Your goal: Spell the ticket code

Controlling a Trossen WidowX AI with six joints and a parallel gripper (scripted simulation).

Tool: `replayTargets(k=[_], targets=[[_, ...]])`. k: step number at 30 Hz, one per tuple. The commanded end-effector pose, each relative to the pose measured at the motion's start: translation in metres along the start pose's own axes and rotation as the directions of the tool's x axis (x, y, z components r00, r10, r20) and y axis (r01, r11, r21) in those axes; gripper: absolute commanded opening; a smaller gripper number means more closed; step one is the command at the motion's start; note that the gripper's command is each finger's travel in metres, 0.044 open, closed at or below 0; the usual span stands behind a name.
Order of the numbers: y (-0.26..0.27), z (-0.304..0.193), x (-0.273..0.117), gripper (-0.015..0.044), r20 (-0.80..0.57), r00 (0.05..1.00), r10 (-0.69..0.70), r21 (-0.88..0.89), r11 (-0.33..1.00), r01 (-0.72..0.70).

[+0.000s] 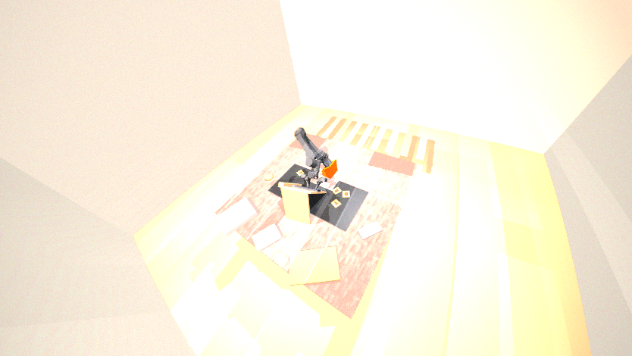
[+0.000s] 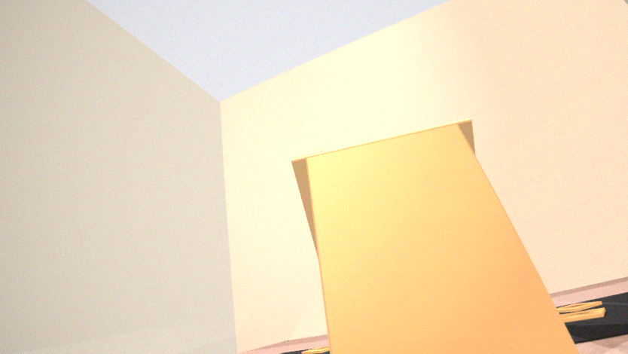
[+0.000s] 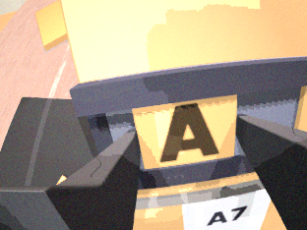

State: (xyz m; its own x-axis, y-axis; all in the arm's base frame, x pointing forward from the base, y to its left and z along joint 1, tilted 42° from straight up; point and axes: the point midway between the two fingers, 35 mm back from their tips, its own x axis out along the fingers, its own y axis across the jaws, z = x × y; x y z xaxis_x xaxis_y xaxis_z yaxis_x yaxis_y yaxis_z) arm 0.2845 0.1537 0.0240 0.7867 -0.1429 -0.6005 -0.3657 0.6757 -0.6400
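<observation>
At the rail's face in the wrist view, a pale wooden tile with a dark A (image 3: 189, 133) is pinched between the black fingers of the gripper (image 1: 313, 183) (image 3: 187, 129). Just below, A7 can be read on the white paper ticket (image 3: 226, 216); whether more is printed is hidden by a finger. The tile is seen upright, apparently within the dark grey slotted rail (image 1: 309, 191) (image 3: 197, 79), near the end shown at left. The step in hand is judged to be the sliding home of the A. Farther right, another pale tile (image 3: 303, 115) is partly visible; its letter is cut off. A gap is left between them, but it is shared by a fingertip, so the neighbour could be struck first. A straight slide along the rail is called for, then release, and probably a push from the tile's outer side. Behind the rail, the tall yellow board (image 1: 296, 205) (image 2: 408, 242) limits forward travel. More room is offered beyond the left end, over the black mat (image 1: 353, 203) (image 2: 602, 327) (image 3: 30, 128). Farther off, a cluster of three loose letter tiles (image 1: 336, 203) is to be avoided on withdrawal.
</observation>
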Motion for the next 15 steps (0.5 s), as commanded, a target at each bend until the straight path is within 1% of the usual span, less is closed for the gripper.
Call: replayTargets(k=[1, 15], targets=[[-0.0038, 0.0018, -0.0014, 0.0000, 0.007, 1.000, 0.003, 0.002, 1.000, -0.003], [-0.0130, 0.0017, -0.0013, 0.0000, 0.007, 1.000, 0.003, 0.001, 1.000, -0.003]])
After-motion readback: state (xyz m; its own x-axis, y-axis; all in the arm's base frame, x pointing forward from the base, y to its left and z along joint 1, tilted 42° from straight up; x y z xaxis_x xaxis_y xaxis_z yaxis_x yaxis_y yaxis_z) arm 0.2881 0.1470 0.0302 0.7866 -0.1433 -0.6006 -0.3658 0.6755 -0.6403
